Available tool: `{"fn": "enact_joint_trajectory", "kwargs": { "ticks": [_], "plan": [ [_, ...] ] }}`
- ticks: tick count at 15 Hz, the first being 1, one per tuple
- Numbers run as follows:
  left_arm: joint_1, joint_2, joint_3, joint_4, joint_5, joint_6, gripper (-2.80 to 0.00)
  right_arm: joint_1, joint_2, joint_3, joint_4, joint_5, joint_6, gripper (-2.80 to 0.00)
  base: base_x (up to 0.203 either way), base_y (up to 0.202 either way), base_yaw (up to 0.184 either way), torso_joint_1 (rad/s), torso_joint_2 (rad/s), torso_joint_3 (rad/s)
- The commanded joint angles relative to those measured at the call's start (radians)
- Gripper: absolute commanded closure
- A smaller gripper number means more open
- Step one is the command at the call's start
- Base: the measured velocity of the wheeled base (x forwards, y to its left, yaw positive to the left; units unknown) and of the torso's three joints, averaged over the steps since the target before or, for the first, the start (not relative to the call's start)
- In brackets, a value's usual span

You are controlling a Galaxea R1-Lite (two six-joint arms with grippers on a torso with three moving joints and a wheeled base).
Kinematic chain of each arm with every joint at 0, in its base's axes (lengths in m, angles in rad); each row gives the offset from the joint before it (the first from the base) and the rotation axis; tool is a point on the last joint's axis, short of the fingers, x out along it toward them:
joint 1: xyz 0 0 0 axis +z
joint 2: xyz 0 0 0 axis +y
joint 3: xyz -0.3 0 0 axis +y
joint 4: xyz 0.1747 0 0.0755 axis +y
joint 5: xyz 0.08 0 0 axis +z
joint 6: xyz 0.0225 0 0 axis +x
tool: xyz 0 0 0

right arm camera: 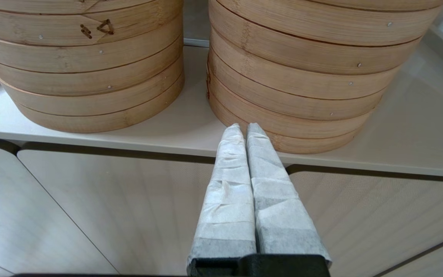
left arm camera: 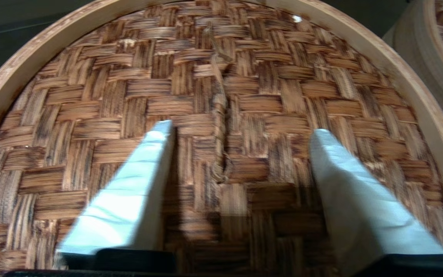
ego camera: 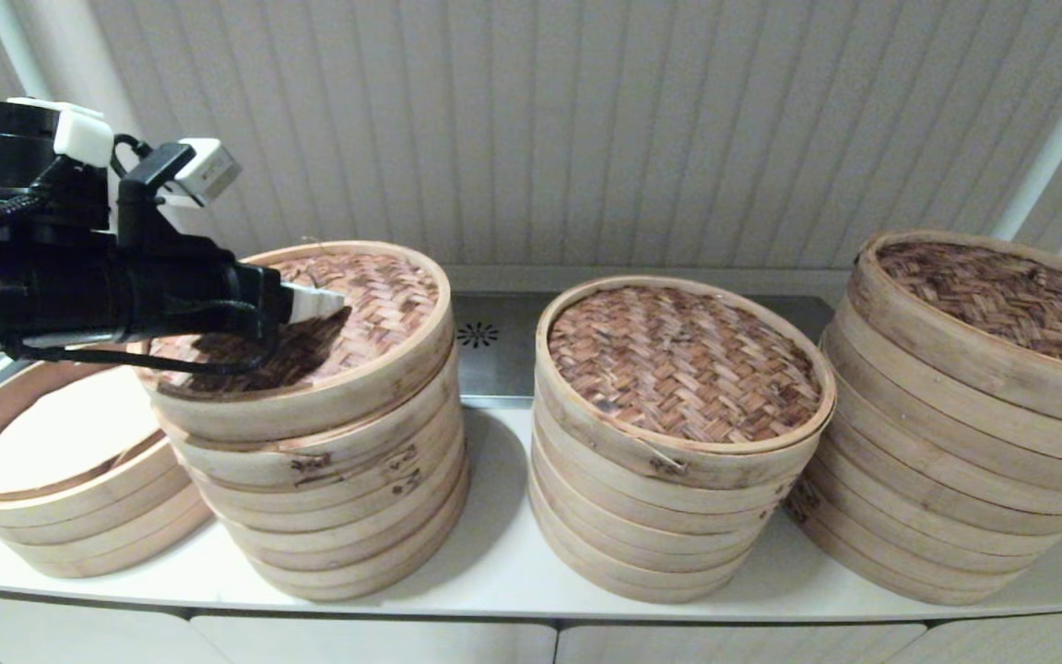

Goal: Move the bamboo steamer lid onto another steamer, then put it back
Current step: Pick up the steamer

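Reaching in from the left, the left gripper [ego camera: 324, 304] hangs just above the lid [ego camera: 374, 295] on the second stack [ego camera: 328, 461] from the left; whether its tips touch the weave cannot be told. The head view shows only one pale fingertip past the black arm, which also hides the lid's left part under its shadow. The left wrist view shows what the head view cannot: both wrapped fingers [left arm camera: 129, 200] spread wide apart, holding nothing, on either side of a frayed twisted cord handle [left arm camera: 218, 115] running down the lid's middle. The lid is a round, dark brown herringbone weave inside a pale, smooth bamboo rim.

At far left an open steamer [ego camera: 61, 498] without a lid shows a pale inside. Two more lidded stacks, the middle stack [ego camera: 678, 443] and the right stack [ego camera: 964, 415], stand on the white counter [ego camera: 494, 563]; the right one is cut off by the frame.

Missing from the head view, the right gripper [right arm camera: 244, 129] appears only in its own camera, its cloth-wrapped fingers pressed together and empty, low by the counter's near edge before two stacks.
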Motion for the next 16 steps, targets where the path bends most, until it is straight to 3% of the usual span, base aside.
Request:
{"fn": "enact_joint_trajectory", "kwargs": {
  "ticks": [1, 16],
  "plan": [
    [0.0, 0.007, -0.004, -0.003, 0.0, 0.001, 0.0, 0.001, -0.006, 0.0, 0.0, 0.0, -0.001, 0.0, 0.0, 0.0, 0.0, 0.0, 0.0, 0.0],
    [0.003, -0.04, -0.035, -0.002, 0.003, -0.003, 0.0, 0.0, -0.006, 0.003, 0.0, 0.0, 0.003, 0.0, 0.0, 0.0, 0.0, 0.0, 0.0, 0.0]
  ]
}}
